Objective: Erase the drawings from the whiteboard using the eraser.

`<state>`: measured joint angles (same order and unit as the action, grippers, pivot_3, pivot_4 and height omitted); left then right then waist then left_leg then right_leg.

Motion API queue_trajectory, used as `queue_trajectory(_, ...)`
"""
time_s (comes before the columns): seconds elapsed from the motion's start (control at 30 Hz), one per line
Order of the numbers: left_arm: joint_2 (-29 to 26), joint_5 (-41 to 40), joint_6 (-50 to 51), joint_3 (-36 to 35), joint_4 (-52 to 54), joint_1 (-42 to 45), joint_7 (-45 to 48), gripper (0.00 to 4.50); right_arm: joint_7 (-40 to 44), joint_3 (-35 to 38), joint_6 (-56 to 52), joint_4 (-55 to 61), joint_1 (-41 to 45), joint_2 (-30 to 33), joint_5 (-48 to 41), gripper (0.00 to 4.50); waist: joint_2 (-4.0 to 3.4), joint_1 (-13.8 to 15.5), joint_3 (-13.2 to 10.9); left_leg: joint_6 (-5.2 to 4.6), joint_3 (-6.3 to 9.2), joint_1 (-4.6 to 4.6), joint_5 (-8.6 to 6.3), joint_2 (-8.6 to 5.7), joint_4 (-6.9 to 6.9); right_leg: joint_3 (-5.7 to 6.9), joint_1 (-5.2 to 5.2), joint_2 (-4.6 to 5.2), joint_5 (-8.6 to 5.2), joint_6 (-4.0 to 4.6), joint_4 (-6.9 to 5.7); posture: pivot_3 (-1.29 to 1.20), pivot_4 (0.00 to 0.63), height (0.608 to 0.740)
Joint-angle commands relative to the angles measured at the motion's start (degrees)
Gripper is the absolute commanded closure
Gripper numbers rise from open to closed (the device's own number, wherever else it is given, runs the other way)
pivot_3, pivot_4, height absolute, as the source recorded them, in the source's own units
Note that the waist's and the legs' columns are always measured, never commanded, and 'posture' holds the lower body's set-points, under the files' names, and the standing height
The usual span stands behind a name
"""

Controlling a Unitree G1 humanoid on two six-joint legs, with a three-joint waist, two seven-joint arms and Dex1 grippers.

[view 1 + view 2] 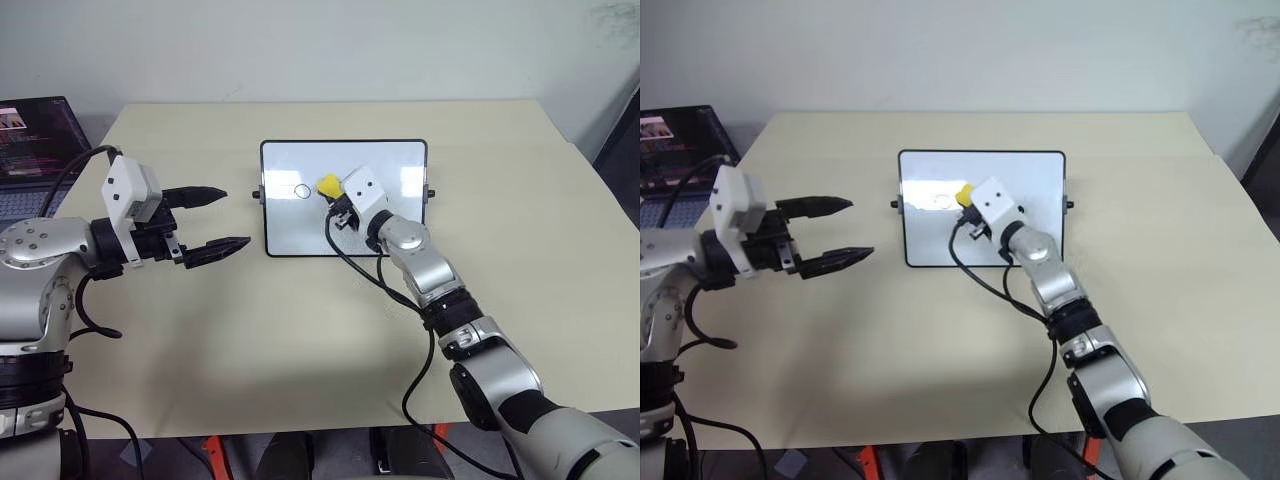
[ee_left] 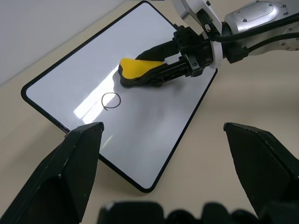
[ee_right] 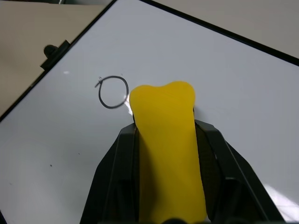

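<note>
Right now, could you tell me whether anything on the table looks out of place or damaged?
Nothing stands out. The whiteboard lies flat and intact with one circle left beside the eraser, gripped squarely by the right gripper.

A beige table (image 1: 300, 340) fills the middle before a pale wall (image 1: 300, 50), while an open laptop (image 1: 35, 150) with a lit screen sits at about ten o'clock
</note>
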<state>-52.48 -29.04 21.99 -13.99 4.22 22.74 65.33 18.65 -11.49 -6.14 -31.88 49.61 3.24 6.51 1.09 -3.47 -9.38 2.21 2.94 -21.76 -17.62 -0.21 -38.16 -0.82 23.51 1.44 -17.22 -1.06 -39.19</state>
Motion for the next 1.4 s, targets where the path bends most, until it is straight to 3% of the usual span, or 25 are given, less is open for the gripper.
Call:
queue_trajectory(0.03,-0.94,-0.80,-0.30,-1.76,1.67,0.81,-0.42,0.00,-0.31,0.17,-1.05,2.51,-1.44,1.71,1.14,3.22,0.02,0.02,0.02,0.00,0.00,0.00,0.00,0.00,0.00,0.00,0.00,0.00,0.00,0.00,0.00,0.00,0.150,0.740)
queue_trajectory(0.63,0.42,0.17,-1.74,0.15,-1.03,3.03,0.02,0.00,3.94,1.54,-7.89,16.40,-15.00,13.36,1.29,3.22,0.06,1.26,0.04,-0.27,0.04,0.43,-0.13,-0.09,-0.76,-0.03,-0.41,-0.01,0.01,-0.02,-0.86,0.00,0.150,0.740)
queue_trajectory(1.03,0.75,0.49,-2.68,1.19,-2.29,4.17,0.72,0.00,4.29,6.23,-5.64,19.39,-8.57,0.49,-11.07,3.22,0.05,0.26,0.03,-0.26,0.03,0.30,-0.13,0.00,-0.69,-0.06,-0.24,-0.06,0.01,-0.01,-0.78,0.00,0.150,0.740)
queue_trajectory(1.4,0.22,0.04,-2.15,0.52,-0.97,3.32,0.25,0.00,2.93,3.30,1.19,9.14,-3.09,-2.15,-7.34,3.22,0.04,0.19,0.02,-0.25,0.06,0.21,-0.13,-0.01,-0.68,-0.04,-0.16,-0.03,0.01,0.00,-0.75,0.00,0.150,0.740)
